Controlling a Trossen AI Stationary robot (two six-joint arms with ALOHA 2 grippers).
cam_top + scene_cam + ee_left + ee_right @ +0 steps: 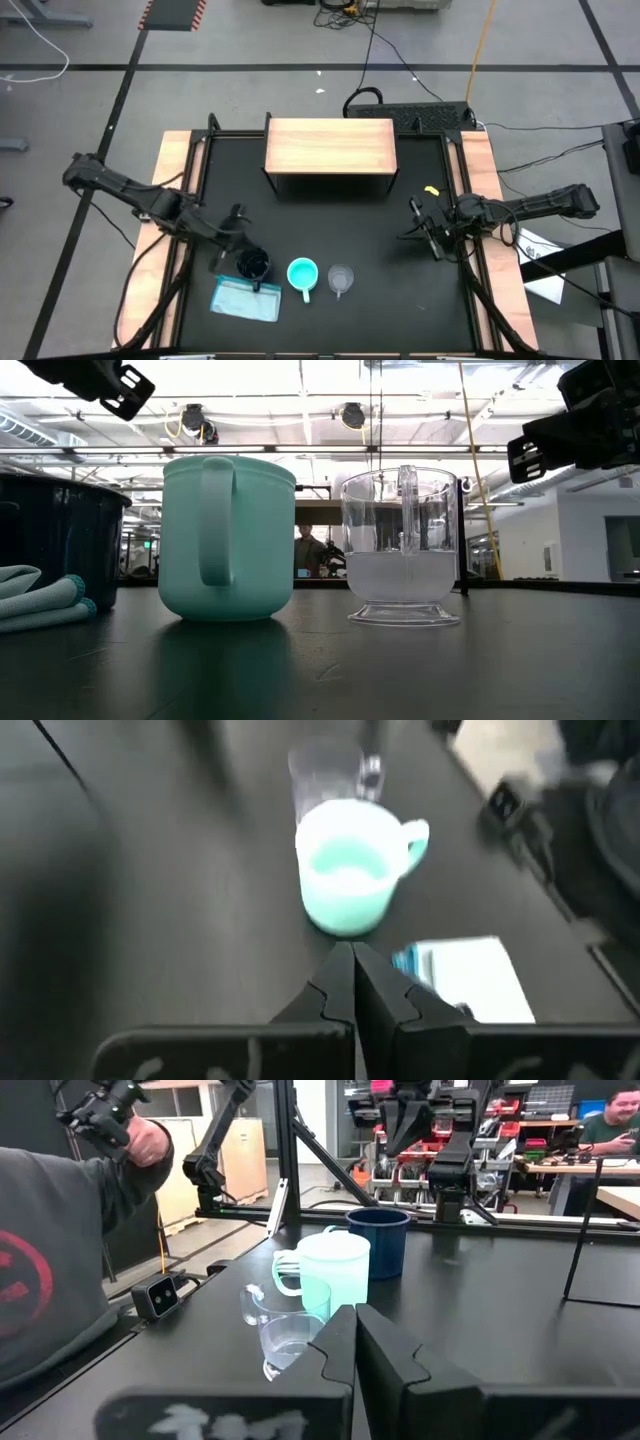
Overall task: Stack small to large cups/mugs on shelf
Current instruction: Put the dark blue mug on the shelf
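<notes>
Three vessels stand upright in a row on the black table near its front edge: a dark navy mug (254,265), a turquoise handled mug (303,273) and a smaller clear cup (341,279). The light wooden shelf (330,145) stands at the far middle with nothing on its top. My left gripper (236,232) hovers shut just behind the navy mug, slanting down toward the turquoise mug (345,870). My right gripper (413,222) is shut and level at the table's right, pointing toward the clear cup (280,1330).
A folded light-blue cloth (245,298) lies at the front left beside the navy mug. A small yellow piece (431,190) lies near the right strip. A person in a grey sleeve (50,1260) shows beyond the table's edge in the right wrist view.
</notes>
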